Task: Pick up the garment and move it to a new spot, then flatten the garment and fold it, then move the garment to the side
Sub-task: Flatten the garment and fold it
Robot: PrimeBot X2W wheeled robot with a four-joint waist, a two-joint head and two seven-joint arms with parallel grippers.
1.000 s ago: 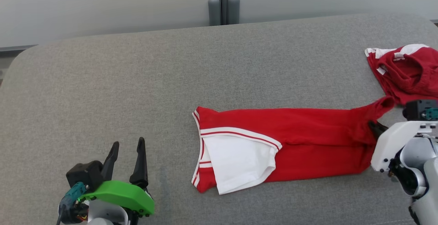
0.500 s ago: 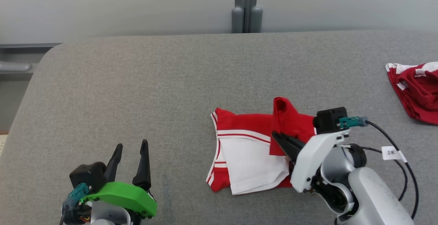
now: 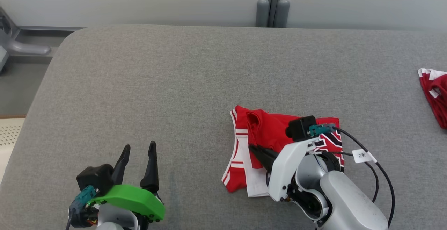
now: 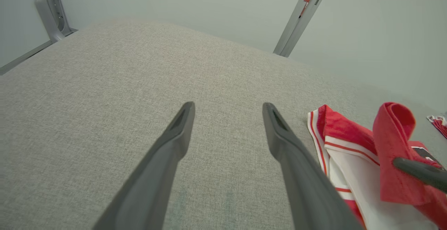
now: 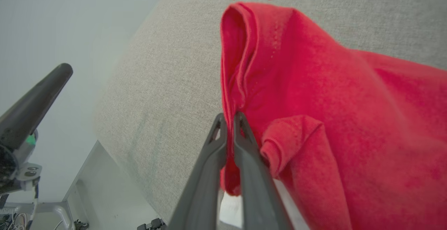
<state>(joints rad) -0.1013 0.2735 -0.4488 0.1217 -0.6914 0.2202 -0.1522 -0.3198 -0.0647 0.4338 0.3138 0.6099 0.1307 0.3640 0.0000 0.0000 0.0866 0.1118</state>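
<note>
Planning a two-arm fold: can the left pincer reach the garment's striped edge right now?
Probably yes. The left pincer is open and empty, with bare surface between it and the garment. The right pincer, shut on the garment, sits beyond that edge, off the path.

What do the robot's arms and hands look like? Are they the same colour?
The left gripper has a bright green cover; the right gripper has a white cover on a rounded silver forearm. Each has two long, dark, pointed fingers, a black box and a teal plug. A black cable with a small white tag loops from the right one.
</note>
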